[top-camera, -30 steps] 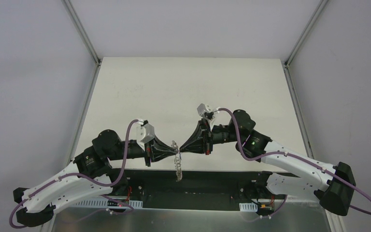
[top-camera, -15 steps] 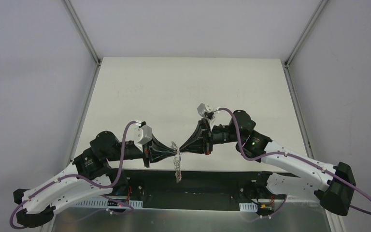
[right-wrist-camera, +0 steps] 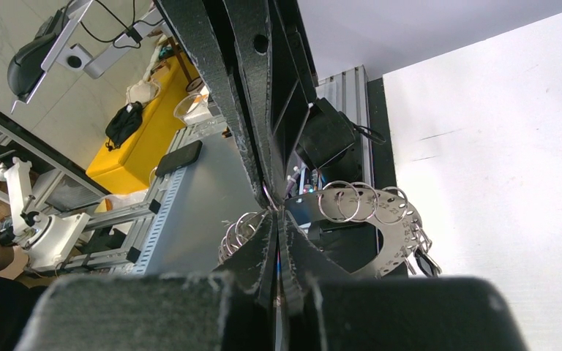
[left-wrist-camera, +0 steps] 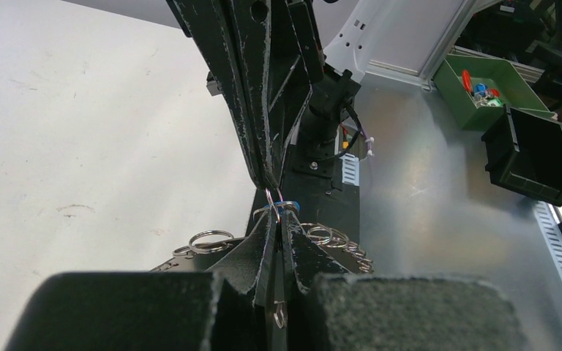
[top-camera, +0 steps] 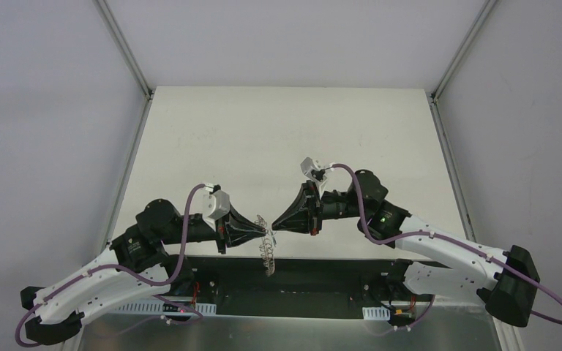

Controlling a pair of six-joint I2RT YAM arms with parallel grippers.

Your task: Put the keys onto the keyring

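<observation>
My two grippers meet tip to tip above the table's near edge. My left gripper (top-camera: 262,232) (left-wrist-camera: 279,219) is shut on the keyring (top-camera: 267,252), a flat grey ring fringed with silver wire loops (left-wrist-camera: 208,240) that hangs below the tips. My right gripper (top-camera: 275,225) (right-wrist-camera: 276,219) is shut, its tips pinching thin wire right at the left tips. The blue key tag (left-wrist-camera: 290,207) shows between the two sets of tips. In the right wrist view the keyring (right-wrist-camera: 388,219) shows numbered holes, and the black-tagged key (right-wrist-camera: 426,263) hangs from its rim.
The white table (top-camera: 285,131) stretches away behind the grippers. A black strip (top-camera: 315,267) and metal framing run under the arms at the near edge. A green bin (left-wrist-camera: 490,91) and a black bin (left-wrist-camera: 530,157) sit off the table.
Both grippers have stayed joined at the tips and hardly moved. The hanging keyring is still below them.
</observation>
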